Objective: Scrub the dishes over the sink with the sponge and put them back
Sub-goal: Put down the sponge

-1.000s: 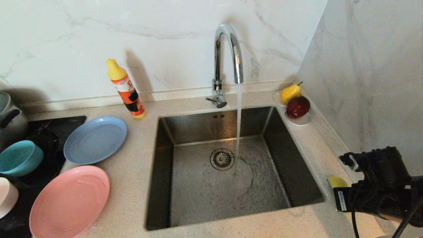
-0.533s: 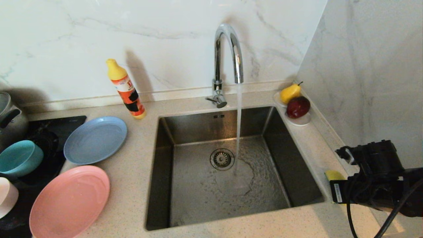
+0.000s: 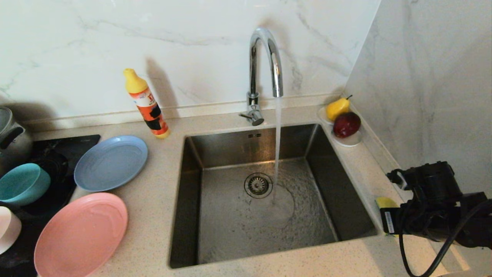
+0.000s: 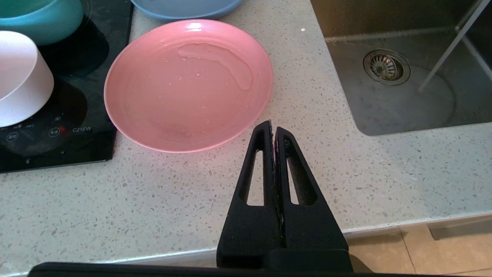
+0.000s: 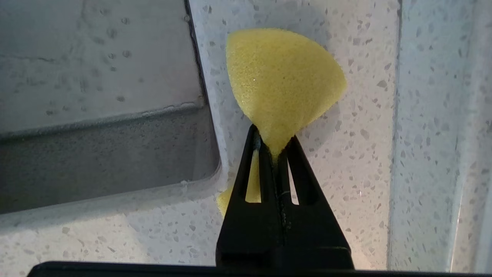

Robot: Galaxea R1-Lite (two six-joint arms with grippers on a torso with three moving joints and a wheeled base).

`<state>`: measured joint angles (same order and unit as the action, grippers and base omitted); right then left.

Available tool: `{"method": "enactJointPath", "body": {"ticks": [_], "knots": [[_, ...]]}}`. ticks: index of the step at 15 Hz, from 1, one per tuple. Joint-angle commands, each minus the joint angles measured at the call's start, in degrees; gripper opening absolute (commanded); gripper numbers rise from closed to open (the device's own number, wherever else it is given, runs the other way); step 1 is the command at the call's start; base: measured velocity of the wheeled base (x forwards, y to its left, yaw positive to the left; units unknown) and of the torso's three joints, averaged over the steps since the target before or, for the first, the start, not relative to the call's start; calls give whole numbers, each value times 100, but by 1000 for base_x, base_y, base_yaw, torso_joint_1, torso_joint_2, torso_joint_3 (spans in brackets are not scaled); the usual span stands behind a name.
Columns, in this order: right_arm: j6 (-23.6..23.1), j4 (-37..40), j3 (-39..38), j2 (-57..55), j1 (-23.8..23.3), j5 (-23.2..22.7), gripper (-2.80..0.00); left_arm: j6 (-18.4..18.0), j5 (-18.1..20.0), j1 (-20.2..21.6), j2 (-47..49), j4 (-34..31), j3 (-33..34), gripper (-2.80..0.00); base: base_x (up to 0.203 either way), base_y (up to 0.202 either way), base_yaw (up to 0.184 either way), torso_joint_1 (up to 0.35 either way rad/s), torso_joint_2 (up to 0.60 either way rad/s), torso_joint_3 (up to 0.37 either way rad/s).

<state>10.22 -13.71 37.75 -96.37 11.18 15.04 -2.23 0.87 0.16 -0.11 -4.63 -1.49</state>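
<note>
A marble-veined wall backs a speckled stone table with the steel sink set into it, and the tap is running a thin stream onto the basin floor beside the drain. Over by the right rim of the sink, the right end effector is clamped tight across the middle of the yellow sponge, squeezing it so the front part fans out ahead of the fingertips; the sponge looks to be at or just above the table between the sink edge and the side wall, though I cannot tell whether it is touching. Its long axis runs straight out from the fingers, roughly along the sink's right edge, and the green scouring face does not show. The left end effector is closed on nothing, parked over the front of the table near the salmon-pink plate. That plate, the grey-blue plate, the teal bowl and the pale bowl all sit left of the sink, none in hand. By my reckoning the job is already under way: the salmon-pink plate is wet, as if washed and set back, and the sponge is being put down.
</note>
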Motion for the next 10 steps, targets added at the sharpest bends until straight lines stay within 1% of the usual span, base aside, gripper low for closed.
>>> {"method": "enactJointPath", "body": {"ticks": [1,2,3,10], "knots": [[-42,-8,31,-36,-2,7,-280,0,1,2,2,-3,-1,-280,0,0,0,0,0,0],[-46,0,40,-39,-10,7,-280,-5,1,2,3,-3,-1,-280,0,0,0,0,0,0],[-38,-8,42,-40,-2,7,0,3,1,2,2,-3,-1,-280,0,0,0,0,0,0],[-38,9,75,21,-2,16,0,-5,1,2,2,-3,-1,-280,0,0,0,0,0,0]]}}
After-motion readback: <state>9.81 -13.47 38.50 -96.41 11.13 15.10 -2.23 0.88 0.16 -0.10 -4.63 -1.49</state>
